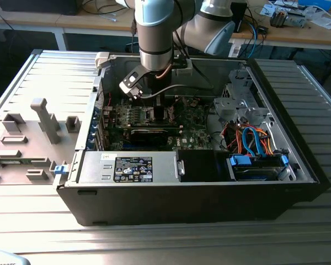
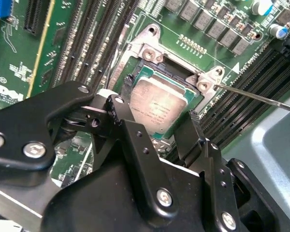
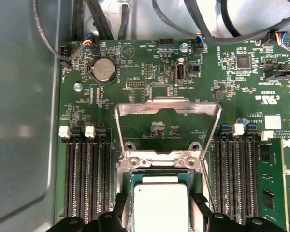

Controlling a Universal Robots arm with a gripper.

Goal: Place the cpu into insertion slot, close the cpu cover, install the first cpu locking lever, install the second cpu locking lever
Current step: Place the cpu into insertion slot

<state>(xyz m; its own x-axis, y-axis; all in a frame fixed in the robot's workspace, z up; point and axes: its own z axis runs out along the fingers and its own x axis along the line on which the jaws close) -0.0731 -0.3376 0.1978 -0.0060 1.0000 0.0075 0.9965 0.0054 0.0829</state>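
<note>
While the cpu cover [image 3: 166, 105] hangs open, the cpu [image 3: 160, 208] lies flat.

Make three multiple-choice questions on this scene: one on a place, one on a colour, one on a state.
1. Where is the chip? A held in the gripper over the socket; B on the floor; C in a person's hand.
2. What colour is the board? A red; B green; C white.
3. The cover is: A shut; B missing; C swung open.
Answers: 1A, the gripper flanks it in both wrist views; 2B, green all around the socket; 3C, its frame stands clear of the chip.
</note>
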